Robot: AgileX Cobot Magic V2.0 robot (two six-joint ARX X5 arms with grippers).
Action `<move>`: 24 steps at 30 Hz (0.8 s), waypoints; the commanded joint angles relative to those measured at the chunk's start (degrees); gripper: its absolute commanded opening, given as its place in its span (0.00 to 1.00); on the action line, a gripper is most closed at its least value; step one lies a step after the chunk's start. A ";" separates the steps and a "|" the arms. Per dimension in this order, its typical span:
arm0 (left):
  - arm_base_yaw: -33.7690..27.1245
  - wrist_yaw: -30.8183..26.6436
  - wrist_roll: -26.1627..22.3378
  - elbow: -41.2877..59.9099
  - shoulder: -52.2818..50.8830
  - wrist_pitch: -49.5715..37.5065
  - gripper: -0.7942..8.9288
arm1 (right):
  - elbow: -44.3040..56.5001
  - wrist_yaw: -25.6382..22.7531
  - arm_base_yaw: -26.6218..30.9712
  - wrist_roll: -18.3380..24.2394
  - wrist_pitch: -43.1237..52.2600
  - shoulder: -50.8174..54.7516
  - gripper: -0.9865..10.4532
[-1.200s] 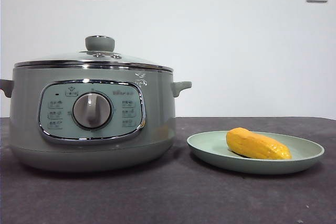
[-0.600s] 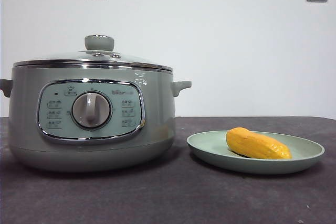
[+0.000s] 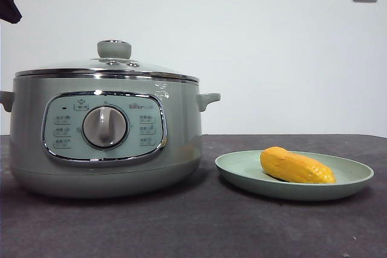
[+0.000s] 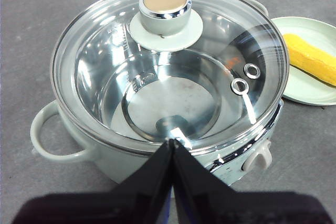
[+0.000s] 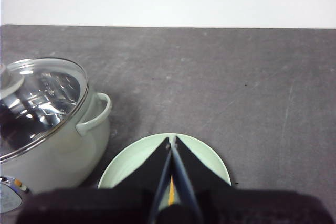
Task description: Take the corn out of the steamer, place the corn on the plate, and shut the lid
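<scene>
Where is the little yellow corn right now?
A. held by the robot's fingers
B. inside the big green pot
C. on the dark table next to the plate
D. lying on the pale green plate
D: the small yellow-orange corn cob lies on the shallow pale green plate, beside the large sage-green steamer pot, whose round glass lid sits closed on top.
</scene>
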State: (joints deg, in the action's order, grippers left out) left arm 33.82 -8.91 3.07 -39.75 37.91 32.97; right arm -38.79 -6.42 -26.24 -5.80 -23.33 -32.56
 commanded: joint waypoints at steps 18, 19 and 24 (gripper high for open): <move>-26.16 0.37 -2.27 13.44 -29.77 -9.29 0.08 | 0.50 0.02 -0.02 -0.55 0.09 -0.07 0.09; -26.86 0.37 -2.27 15.56 -30.56 -10.75 0.08 | 0.50 0.02 -0.02 -0.55 0.09 -0.04 0.09; -29.48 0.85 -1.90 27.26 -33.79 -19.23 0.08 | 0.50 0.02 -0.02 -0.55 0.09 -0.04 0.09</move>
State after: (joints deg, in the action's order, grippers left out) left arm 4.75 -8.40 1.48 -14.76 4.73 15.20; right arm -38.76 -6.42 -26.24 -5.80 -23.62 -32.62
